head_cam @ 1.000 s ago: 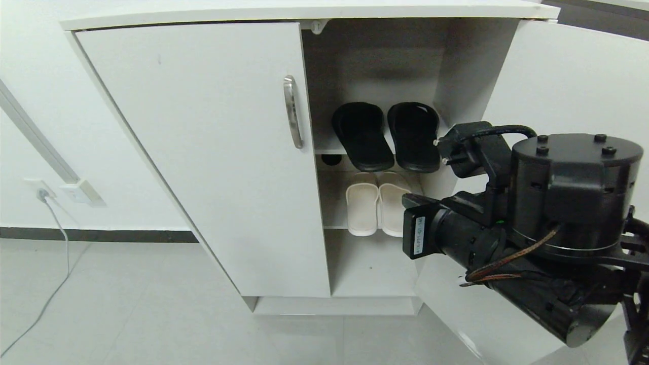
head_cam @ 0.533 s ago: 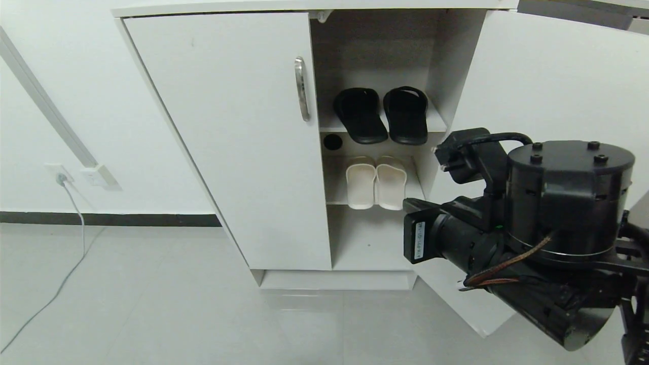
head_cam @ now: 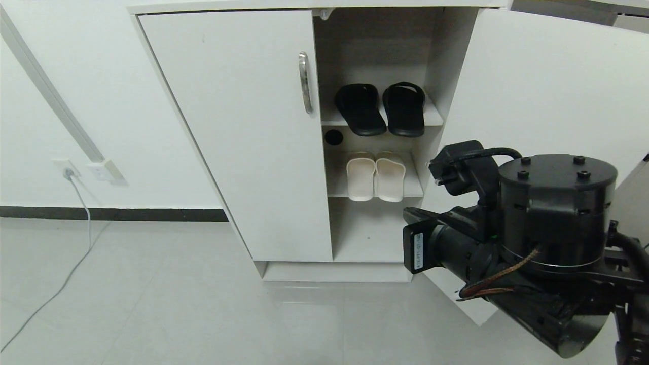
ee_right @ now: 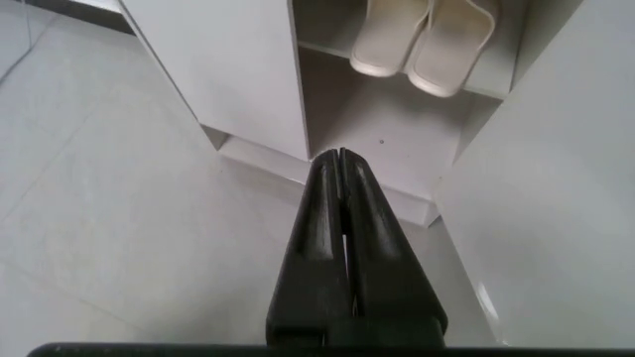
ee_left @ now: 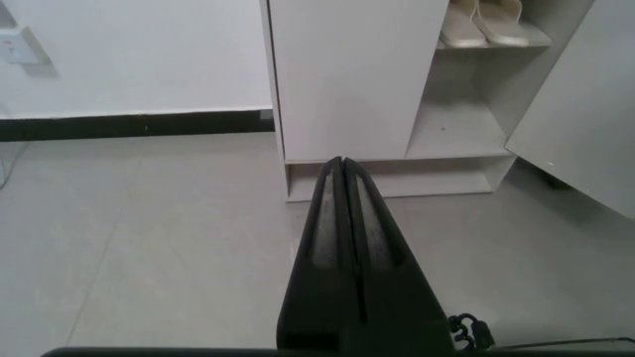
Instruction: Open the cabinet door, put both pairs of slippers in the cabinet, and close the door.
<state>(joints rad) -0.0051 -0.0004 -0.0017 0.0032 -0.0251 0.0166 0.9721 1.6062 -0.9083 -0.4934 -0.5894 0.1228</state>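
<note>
Left of the cabinet (head_cam: 334, 272), a wall socket (head_cam: 66, 170) fed a grey cable (head_cam: 76, 243) trailing across the floor (head_cam: 152, 304). The right arm (head_cam: 532, 238) stood before the cabinet's open right door (head_cam: 547, 76), hiding its lower part. Inside the cabinet, black slippers (head_cam: 380, 109) sat paired on the upper shelf (head_cam: 329, 121), white slippers (head_cam: 375, 176) on the shelf below (head_cam: 413, 191); its left door (head_cam: 243, 132) was closed. The left gripper (ee_left: 341, 164) and the right gripper (ee_right: 340, 157), fingers pressed together and empty, hung before the cabinet's base.
</note>
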